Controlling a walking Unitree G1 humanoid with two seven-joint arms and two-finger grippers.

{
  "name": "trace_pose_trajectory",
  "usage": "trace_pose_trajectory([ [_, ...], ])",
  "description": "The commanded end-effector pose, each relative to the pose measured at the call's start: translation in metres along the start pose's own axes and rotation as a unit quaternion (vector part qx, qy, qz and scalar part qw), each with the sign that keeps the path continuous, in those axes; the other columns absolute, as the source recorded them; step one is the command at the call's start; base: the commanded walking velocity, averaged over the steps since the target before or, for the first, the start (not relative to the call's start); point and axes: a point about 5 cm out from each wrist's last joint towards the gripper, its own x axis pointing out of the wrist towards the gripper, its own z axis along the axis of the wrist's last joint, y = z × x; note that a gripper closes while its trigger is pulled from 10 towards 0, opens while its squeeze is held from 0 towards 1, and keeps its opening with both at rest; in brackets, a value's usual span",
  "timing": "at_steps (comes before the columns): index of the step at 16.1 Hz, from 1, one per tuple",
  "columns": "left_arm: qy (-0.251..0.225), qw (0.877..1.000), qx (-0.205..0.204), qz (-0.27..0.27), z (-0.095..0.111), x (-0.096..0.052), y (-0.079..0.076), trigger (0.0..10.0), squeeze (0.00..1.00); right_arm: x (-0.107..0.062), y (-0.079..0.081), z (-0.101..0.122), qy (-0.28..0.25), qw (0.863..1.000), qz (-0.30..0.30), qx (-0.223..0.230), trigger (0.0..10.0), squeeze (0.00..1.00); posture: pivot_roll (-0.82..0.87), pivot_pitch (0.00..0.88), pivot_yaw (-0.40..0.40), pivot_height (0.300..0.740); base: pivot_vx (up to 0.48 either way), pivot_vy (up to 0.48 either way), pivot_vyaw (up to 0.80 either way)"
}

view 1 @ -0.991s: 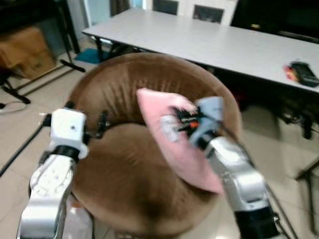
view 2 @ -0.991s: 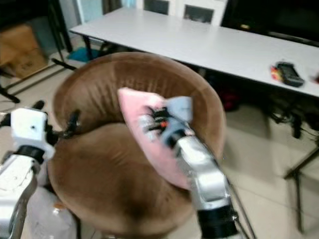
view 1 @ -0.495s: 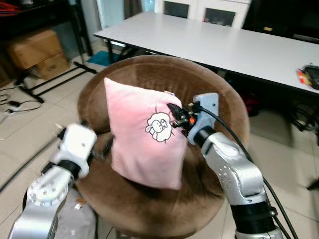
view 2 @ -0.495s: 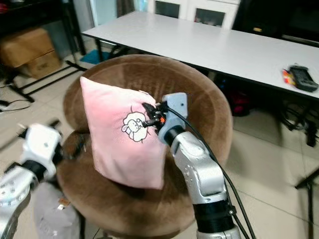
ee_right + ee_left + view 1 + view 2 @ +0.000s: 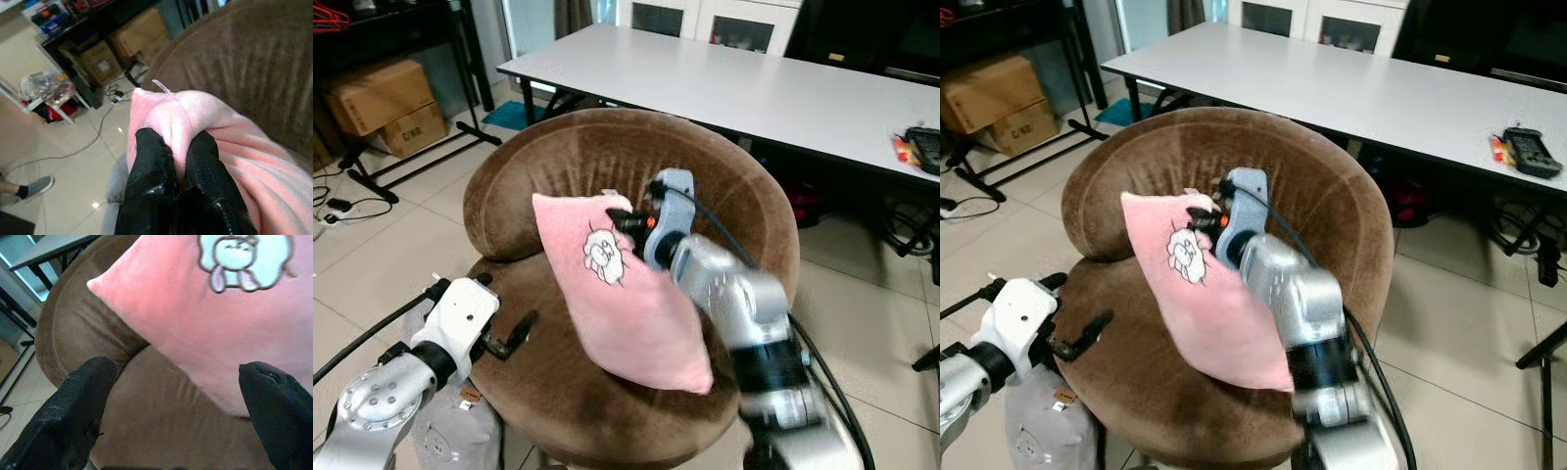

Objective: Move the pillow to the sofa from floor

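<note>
Pillow-soft pink cushion with a bunny print sags over the round brown velvet sofa, my right fingers clamped on its corner; left fingers apart, idle.

Round brown sofa chair on tiled floor. Pink pillow tilted over seat, lower corner resting on cushion. Long white table behind, black device at far right end. Cardboard boxes on floor, far left.
</note>
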Motion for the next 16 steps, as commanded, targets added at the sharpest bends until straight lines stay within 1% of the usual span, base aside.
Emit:
trace_pose_trajectory([
  [1,-0.004,1.000,0.002,-0.010,0.004,-0.002,0.000,10.0,0.00,0.008,0.006,0.015,-0.033,0.999,-0.005,0.029,10.0,0.00,0.07,0.000,-0.028,0.740,0.000,0.000,0.00],
  [2,-0.002,1.000,0.000,-0.019,0.003,-0.003,-0.002,10.0,0.00,0.015,-0.006,0.020,-0.037,0.997,-0.043,0.051,10.0,0.00,0.07,0.000,-0.029,0.740,0.000,0.000,0.00],
  [4,0.001,1.000,0.000,-0.026,0.003,-0.005,-0.003,10.0,0.00,0.020,-0.028,0.023,-0.044,0.988,-0.115,0.091,10.0,0.00,0.08,0.000,-0.031,0.740,0.000,0.000,0.00],
  [5,0.001,1.000,-0.001,-0.027,0.003,-0.006,-0.004,10.0,0.00,0.020,-0.042,0.023,-0.049,0.979,-0.153,0.124,10.0,0.00,0.08,0.000,-0.033,0.740,0.000,0.000,0.00],
  [6,0.002,1.000,-0.001,-0.028,0.002,-0.007,-0.004,10.0,0.00,0.016,-0.060,0.023,-0.060,0.964,-0.201,0.161,10.0,0.00,0.08,0.000,-0.034,0.740,0.000,0.000,0.00],
  [7,0.004,1.000,-0.002,-0.028,0.002,-0.009,-0.004,10.0,0.00,0.010,-0.081,0.027,-0.083,0.946,-0.244,0.196,10.0,0.00,0.09,0.000,-0.038,0.740,0.000,0.000,0.00],
  [8,0.004,1.000,-0.002,-0.028,0.002,-0.010,-0.004,10.0,0.00,0.007,-0.087,0.029,-0.091,0.941,-0.254,0.207,10.0,0.00,0.09,0.000,-0.038,0.740,0.000,0.000,0.00],
  [9,0.004,1.000,-0.002,-0.027,0.002,-0.010,-0.004,10.0,0.00,-0.002,-0.105,0.032,-0.110,0.930,-0.281,0.211,10.0,0.00,0.09,0.000,-0.037,0.740,0.000,0.000,0.00],
  [11,0.005,1.000,-0.001,-0.029,0.002,-0.010,-0.004,10.0,0.00,-0.018,-0.130,0.033,-0.132,0.913,-0.319,0.217,10.0,0.00,0.09,0.000,-0.030,0.740,0.000,0.000,0.00],
  [12,0.005,1.000,-0.001,-0.030,0.002,-0.009,-0.004,10.0,0.00,-0.021,-0.135,0.033,-0.137,0.909,-0.327,0.220,10.0,0.00,0.09,0.000,-0.030,0.740,0.000,0.000,0.00],
  [13,0.003,0.999,-0.001,-0.033,0.003,-0.008,-0.003,10.0,0.00,-0.030,-0.147,0.030,-0.142,0.899,-0.348,0.223,10.0,0.00,0.08,0.000,-0.021,0.740,0.000,0.000,0.00],
  [14,0.002,0.999,0.000,-0.037,0.004,-0.007,-0.003,10.0,0.00,-0.035,-0.155,0.023,-0.130,0.896,-0.363,0.219,10.0,0.00,0.08,0.000,-0.016,0.740,0.000,0.000,0.00],
  [15,0.002,0.999,0.001,-0.039,0.004,-0.006,-0.003,10.0,0.00,-0.036,-0.157,0.019,-0.125,0.899,-0.365,0.206,10.0,0.44,0.08,0.000,-0.011,0.740,0.000,0.000,0.00],
  [16,0.002,0.999,0.001,-0.039,0.004,-0.006,-0.003,10.0,0.00,-0.037,-0.157,0.017,-0.122,0.902,-0.365,0.197,10.0,0.44,0.08,0.000,-0.010,0.740,0.000,0.000,0.00],
])
